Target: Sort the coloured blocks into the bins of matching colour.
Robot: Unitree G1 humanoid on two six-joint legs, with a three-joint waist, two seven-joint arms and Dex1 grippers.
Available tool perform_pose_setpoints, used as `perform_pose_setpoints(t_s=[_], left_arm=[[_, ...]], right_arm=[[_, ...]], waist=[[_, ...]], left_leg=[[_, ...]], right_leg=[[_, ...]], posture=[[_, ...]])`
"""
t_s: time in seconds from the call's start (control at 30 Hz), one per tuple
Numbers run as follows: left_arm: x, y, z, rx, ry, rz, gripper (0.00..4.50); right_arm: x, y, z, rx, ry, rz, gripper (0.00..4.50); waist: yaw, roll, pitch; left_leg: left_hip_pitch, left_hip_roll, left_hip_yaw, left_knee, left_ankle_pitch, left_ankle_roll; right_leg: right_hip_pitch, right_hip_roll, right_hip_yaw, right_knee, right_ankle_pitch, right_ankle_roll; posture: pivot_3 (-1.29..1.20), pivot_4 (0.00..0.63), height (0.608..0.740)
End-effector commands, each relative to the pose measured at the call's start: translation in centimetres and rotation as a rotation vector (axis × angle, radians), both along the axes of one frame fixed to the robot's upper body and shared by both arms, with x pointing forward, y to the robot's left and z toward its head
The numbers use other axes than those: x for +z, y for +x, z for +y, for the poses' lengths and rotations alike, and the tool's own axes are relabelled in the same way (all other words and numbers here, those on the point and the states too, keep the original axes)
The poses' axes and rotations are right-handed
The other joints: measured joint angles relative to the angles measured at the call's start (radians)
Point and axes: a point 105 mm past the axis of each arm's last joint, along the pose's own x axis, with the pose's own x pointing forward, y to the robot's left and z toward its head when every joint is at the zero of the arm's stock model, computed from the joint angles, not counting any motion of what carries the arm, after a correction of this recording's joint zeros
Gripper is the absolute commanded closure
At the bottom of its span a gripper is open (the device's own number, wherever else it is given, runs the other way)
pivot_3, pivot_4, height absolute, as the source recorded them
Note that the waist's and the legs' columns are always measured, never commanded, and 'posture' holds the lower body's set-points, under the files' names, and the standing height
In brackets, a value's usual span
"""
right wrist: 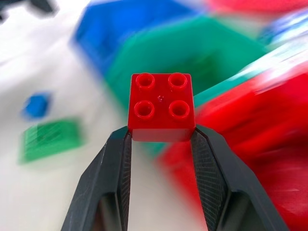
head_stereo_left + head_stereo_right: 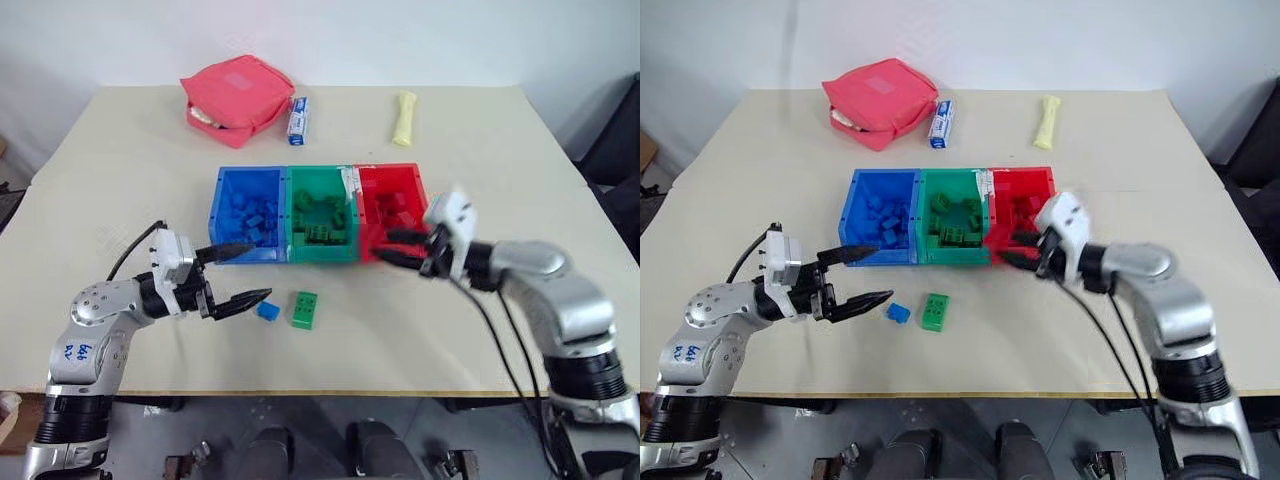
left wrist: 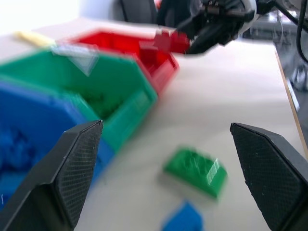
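While clamped between right pincer (image 1: 161, 139) tips, red block (image 1: 161, 107) at red bin (image 2: 405, 180) front.

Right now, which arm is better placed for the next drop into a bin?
Right. The right gripper is shut on a red block beside the red bin; the left gripper is open and empty.

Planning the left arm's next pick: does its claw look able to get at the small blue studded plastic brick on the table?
Probably yes. The left claw is open, and the small blue studded plastic brick lies beside its lower finger with bare table between them.
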Motion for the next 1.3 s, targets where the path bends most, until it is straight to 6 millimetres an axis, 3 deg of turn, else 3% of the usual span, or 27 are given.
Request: perform_pose_setpoints(t_s=[0.03,0.13,0.3,0.4,0.47,0.57,0.8,0.93,1.07,1.3], left_arm=[[1.4,0.4,0.1,0.035,-0.041,-0.035,0.0],[1.4,0.7,0.2,0.057,-0.038,-0.034,0.0],[1.2,0.7,0.2,0.059,-0.035,-0.031,0.0],[1.0,0.7,0.4,0.069,-0.028,-0.027,0.0],[0.8,0.6,1.1,0.081,-0.009,-0.028,0.0],[0.4,0.4,2.2,0.067,0.05,-0.036,0.0],[-1.5,1.0,7.2,0.085,0.26,-0.006,0.0],[-2.7,0.6,8.3,0.047,0.366,0.01,0.0],[-3.0,0.2,7.1,-0.012,0.36,0.042,0.0],[-2.2,-0.4,-0.6,-0.051,0.334,0.198,0.0]], right_arm=[[1.8,2.2,-0.9,-0.088,0.022,-0.045,3.1],[1.8,4.6,-1.4,-0.163,-0.006,-0.056,3.1],[1.9,6.2,-0.8,-0.172,0.007,-0.057,1.5],[1.9,5.5,-0.5,-0.119,-0.002,-0.083,0.53],[2.1,3.8,-0.6,-0.034,0.013,-0.107,0.02],[2.0,1.5,-1.2,0.065,0.035,-0.119,0.02],[0.7,-4.0,-3.5,0.22,0.023,-0.144,0.02],[-0.7,-6.1,-4.5,0.272,-0.062,-0.12,0.02],[-2.3,-7.4,-5.2,0.287,-0.114,-0.094,0.02],[-3.4,-8.0,-4.5,0.271,-0.09,-0.059,0.02]], waist=[[0.0,0.0,0.0],[0.002,0.0,0.0],[0.003,0.0,0.0],[0.004,0.0,0.0],[0.006,0.0,0.0],[0.007,0.0,0.0],[0.005,0.0,0.0],[0.007,0.0,0.0],[0.009,0.0,0.0],[0.014,0.0,0.0]], left_leg=[[0.0,0.0,0.001,0.0,0.0,0.0],[0.0,0.0,0.001,0.0,0.0,0.0],[-0.001,-0.001,0.001,0.001,0.0,-0.001],[-0.002,-0.001,0.001,0.0,0.0,-0.001],[-0.003,-0.001,0.001,0.001,0.0,-0.001],[-0.003,-0.001,0.0,0.0,0.0,-0.001],[-0.002,-0.001,0.0,0.001,0.0,0.0],[-0.002,-0.001,0.001,0.0,0.0,0.0],[-0.002,-0.001,0.001,0.001,-0.001,0.001],[-0.002,-0.001,0.0,0.003,-0.003,0.006]], right_leg=[[-0.001,0.0,0.001,0.001,0.0,0.0],[-0.001,0.0,0.001,0.001,0.0,0.0],[-0.002,-0.001,0.001,0.001,0.0,0.0],[-0.003,-0.001,0.0,0.001,0.0,0.0],[-0.003,-0.001,0.0,0.001,0.0,0.0],[-0.003,-0.001,0.0,0.0,0.0,0.0],[-0.001,-0.001,0.0,0.0,0.0,0.0],[-0.001,-0.001,0.0,0.0,0.0,0.0],[0.0,-0.001,0.0,-0.002,0.0,0.0],[0.001,-0.001,0.0,0.0,0.0,0.001]], posture=[[0.0,0.15,0.74],[0.0,0.15,0.74],[0.0,0.15,0.74],[0.0,0.15,0.74],[0.0,0.15,0.74],[0.0,0.15,0.74],[0.0,0.15,0.74],[0.0,0.15,0.74],[0.0,0.15,0.74],[0.0,0.15,0.74]])
